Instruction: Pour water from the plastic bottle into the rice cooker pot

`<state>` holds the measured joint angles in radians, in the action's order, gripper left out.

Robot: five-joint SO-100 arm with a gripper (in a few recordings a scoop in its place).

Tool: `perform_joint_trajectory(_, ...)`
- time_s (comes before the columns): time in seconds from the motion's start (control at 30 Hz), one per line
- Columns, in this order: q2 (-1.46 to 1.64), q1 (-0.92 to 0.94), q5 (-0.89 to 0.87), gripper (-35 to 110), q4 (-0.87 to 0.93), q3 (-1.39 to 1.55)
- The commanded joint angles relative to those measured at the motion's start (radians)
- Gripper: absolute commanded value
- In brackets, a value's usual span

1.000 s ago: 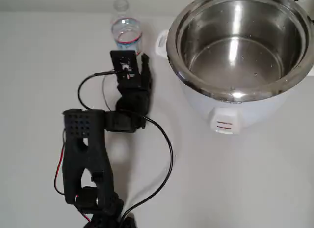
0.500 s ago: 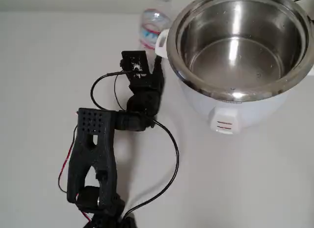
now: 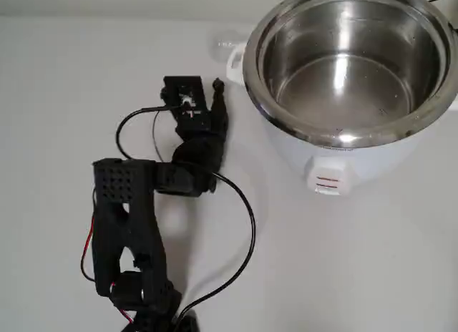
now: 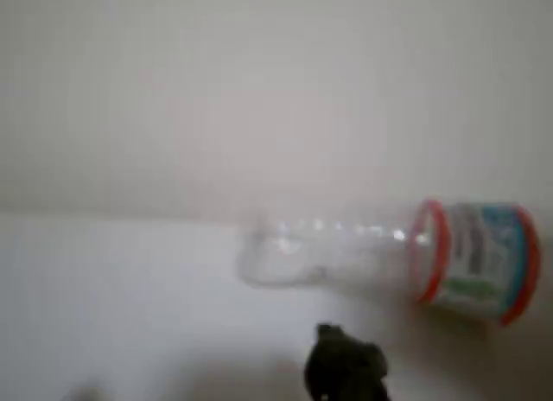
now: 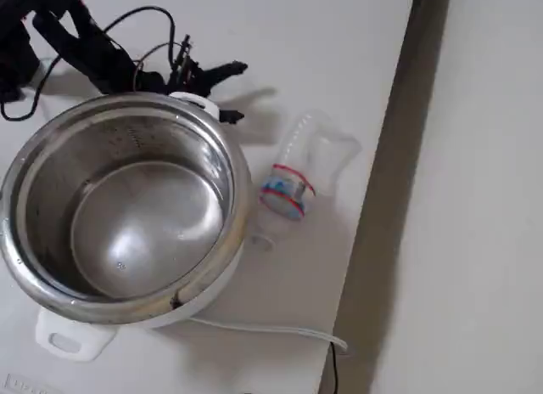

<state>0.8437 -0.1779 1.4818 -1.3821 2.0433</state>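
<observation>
The plastic bottle (image 5: 293, 177) lies on its side on the white table, close to the cooker's wall, its red-banded label (image 4: 471, 258) toward the cooker. From above it is a faint clear shape (image 3: 223, 44) next to the cooker's side handle. The steel rice cooker pot (image 3: 300, 114) sits in its white body, shiny inside. I cannot make out water in either. My gripper (image 3: 204, 85) stands open and empty short of the bottle, both fingers spread in the fixed view (image 5: 233, 92). One dark fingertip (image 4: 346, 366) shows low in the wrist view.
The table's far edge (image 5: 382, 182) runs just behind the fallen bottle. A white cord (image 5: 263, 329) trails from the cooker along the table. The arm's black cable (image 3: 247, 225) loops over the table beside the cooker's front.
The bottle stood upright in front of the gripper, was carried right toward the cooker, and now lies tipped over by the handle. The gripper has drawn back left, empty.
</observation>
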Motion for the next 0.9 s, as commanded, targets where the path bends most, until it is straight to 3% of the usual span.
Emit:
perform_joint_trajectory(0.0,0.218,-0.025,-0.060,46,-0.064,0.175)
perform_joint_trajectory(0.2,0.494,-0.021,-0.170,44,-0.031,0.445)
perform_joint_trajectory(0.33,0.796,0.005,-0.264,43,0.178,0.589)
perform_joint_trajectory(0.43,1.086,0.029,-0.350,42,0.477,0.657)
perform_joint_trajectory(0.57,1.486,0.063,-0.522,41,1.014,0.681)
perform_joint_trajectory(0.87,2.098,0.140,-1.046,31,1.962,0.680)
